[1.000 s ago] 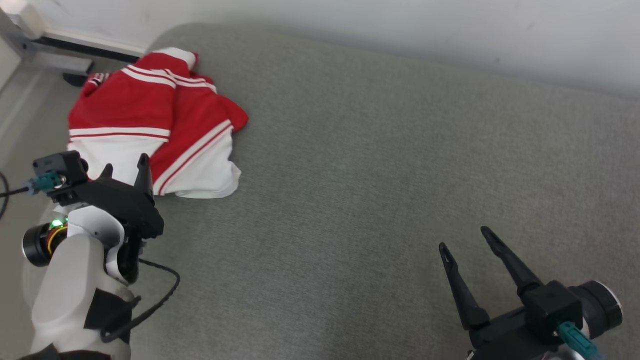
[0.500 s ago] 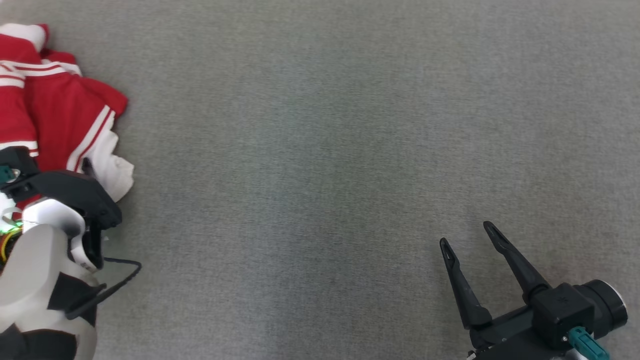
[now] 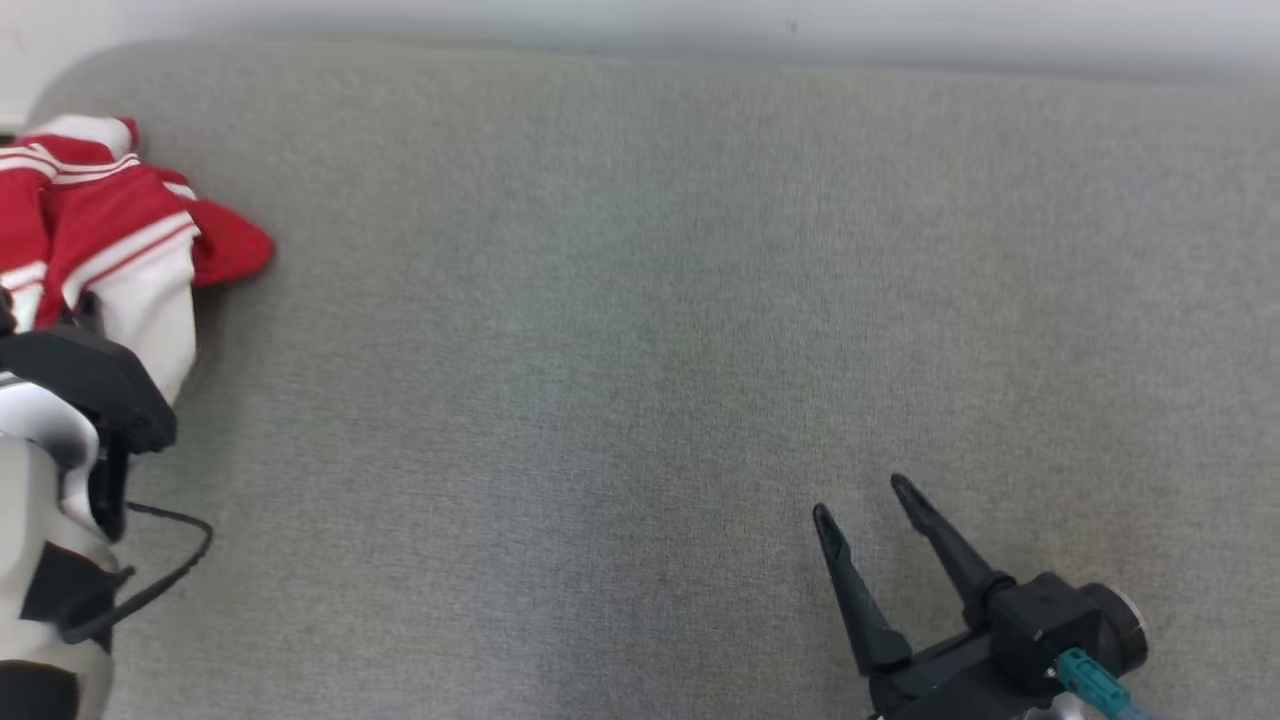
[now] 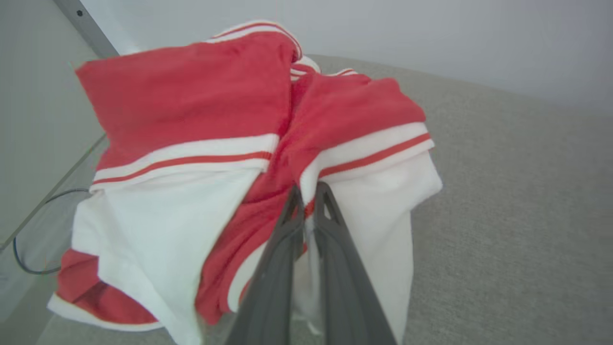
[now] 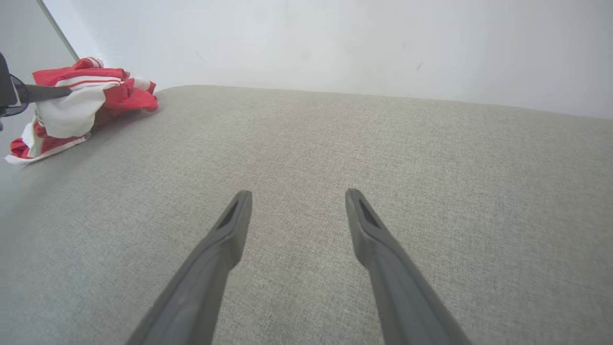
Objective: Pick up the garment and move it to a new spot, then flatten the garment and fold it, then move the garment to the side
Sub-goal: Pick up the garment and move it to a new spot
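Observation:
The garment [image 3: 100, 230] is a red and white striped shirt, bunched at the far left end of the grey padded surface [image 3: 640, 300]. In the left wrist view my left gripper [image 4: 309, 190] is shut on a fold of the garment [image 4: 191, 110] where red meets white, and the cloth hangs around the fingers, pulled up off the surface. From the right wrist view the garment [image 5: 72, 110] sits far off at the upper left. My right gripper [image 3: 861, 497] stands open over bare surface at the lower right, its fingers [image 5: 230, 230] spread wide with nothing between them.
A pale wall runs along the back of the surface. The surface's rounded left edge lies just beyond the garment, with floor and a thin cable [image 4: 28, 249] below it. My left arm's cable [image 3: 160, 580] loops at the lower left.
The head camera has shifted. My left gripper has gone from open to shut on the garment and drawn a fold upward. The right gripper stays open.

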You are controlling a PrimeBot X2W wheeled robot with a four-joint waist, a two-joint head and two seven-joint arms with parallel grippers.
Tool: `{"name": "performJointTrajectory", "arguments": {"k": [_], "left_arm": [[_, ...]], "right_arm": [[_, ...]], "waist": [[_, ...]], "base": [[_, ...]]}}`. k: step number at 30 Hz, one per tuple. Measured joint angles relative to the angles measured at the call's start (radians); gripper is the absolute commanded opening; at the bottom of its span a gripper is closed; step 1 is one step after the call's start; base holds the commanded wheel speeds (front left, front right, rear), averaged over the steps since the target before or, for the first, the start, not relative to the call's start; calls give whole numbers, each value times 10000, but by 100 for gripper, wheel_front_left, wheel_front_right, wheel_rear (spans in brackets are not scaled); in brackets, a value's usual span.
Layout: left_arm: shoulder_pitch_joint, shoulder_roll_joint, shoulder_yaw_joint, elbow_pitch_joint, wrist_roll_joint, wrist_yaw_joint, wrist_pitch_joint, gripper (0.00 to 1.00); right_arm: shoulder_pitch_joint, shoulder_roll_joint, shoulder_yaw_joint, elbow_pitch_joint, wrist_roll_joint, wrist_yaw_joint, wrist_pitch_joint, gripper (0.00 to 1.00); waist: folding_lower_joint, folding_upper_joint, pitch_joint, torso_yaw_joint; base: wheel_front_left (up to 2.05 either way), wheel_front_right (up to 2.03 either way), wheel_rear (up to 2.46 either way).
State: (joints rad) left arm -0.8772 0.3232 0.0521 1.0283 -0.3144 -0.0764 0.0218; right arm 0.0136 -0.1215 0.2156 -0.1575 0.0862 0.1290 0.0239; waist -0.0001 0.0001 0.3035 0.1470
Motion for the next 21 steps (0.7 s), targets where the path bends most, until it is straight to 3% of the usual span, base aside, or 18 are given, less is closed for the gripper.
{"name": "performJointTrajectory", "arguments": {"k": [5,12,21], "left_arm": [[-127,454,-334,-978,63,-314,38,0],[-200,456,-1001,-3459,-293,-481,593,0],[473,-642,-1735,-7450,-1732,-527,1503,0]], "right_arm": [[-35,401,-44,972,297,0,-558,100],[54,648,-385,1918,458,0,-1152,100],[-166,700,-261,2307,723,0,-1384,100]], "waist": [[-1,-1,-944,137],[-3,-2,-2450,217],[-3,-3,-3770,-390]], "base": [[0,0,0],[0,0,0],[0,0,0]]}}
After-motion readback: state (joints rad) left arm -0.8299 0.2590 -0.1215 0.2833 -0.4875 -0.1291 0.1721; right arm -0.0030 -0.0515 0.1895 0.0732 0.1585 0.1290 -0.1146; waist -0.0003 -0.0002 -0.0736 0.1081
